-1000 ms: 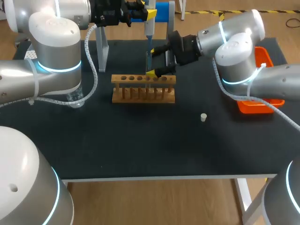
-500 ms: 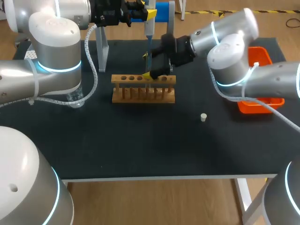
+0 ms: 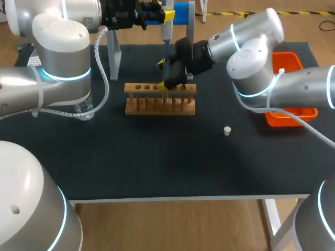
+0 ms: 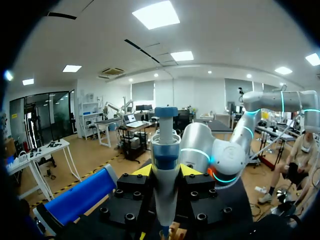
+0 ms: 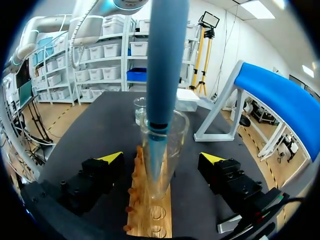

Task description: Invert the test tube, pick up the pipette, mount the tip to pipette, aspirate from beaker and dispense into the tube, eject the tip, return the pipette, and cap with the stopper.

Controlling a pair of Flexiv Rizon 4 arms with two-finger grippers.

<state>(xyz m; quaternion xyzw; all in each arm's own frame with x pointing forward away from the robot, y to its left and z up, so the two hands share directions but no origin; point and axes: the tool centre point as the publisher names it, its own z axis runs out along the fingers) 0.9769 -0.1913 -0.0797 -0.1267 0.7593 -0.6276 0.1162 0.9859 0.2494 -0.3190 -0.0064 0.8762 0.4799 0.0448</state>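
Observation:
My left gripper [image 3: 157, 13] is shut on the blue-and-grey pipette [image 3: 166, 36] and holds it upright above the wooden rack [image 3: 159, 104]. In the left wrist view the pipette [image 4: 165, 165] stands between the yellow fingertips [image 4: 142, 170]. Its tip reaches down into a clear test tube [image 5: 172, 135] that stands in the rack [image 5: 150, 210]. My right gripper [image 5: 162, 157] is open, one finger on either side of the tube, not touching it. From the head view the right gripper [image 3: 166, 73] straddles the tube [image 3: 165, 65] at the rack's back. A small white stopper [image 3: 227, 130] lies on the black table.
A glass beaker [image 3: 84, 108] stands at the left, under my left arm. The pipette stand [image 3: 184, 11], blue-topped with a grey frame, is at the back. An orange tray [image 3: 290, 117] sits at the right edge. The beaker [image 5: 141, 110] also shows beyond the rack.
My right gripper has shifted slightly left and down at the test tube. The left gripper and the pipette have stayed where they were.

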